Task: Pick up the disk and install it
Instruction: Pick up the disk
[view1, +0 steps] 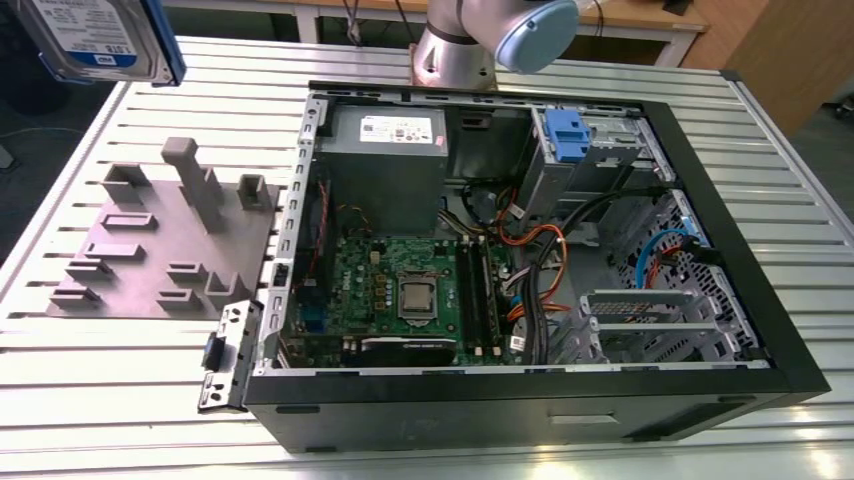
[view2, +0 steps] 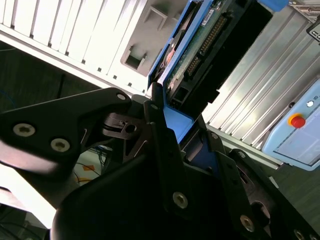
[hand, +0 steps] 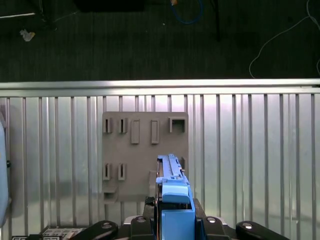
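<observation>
The disk (view1: 100, 40), silver with a white-and-blue label and a blue bracket, hangs high at the exterior view's upper left, above the table. In the first wrist view the disk (hand: 172, 192) shows edge-on, clamped between the black fingers of my gripper (hand: 172, 215), directly over the grey fixture plate (hand: 145, 150). In the second wrist view the disk (view2: 200, 45) shows its circuit-board side, with my gripper (view2: 182, 117) shut on its blue bracket.
An open computer case (view1: 787, 330) lies on the slatted metal table (view1: 134, 400), with a blue-latched drive bay (view1: 567, 135) at its far end. The grey fixture plate (view1: 147, 250) with upright posts lies on the exterior view's left. The arm's base (view1: 461, 45) stands behind the case.
</observation>
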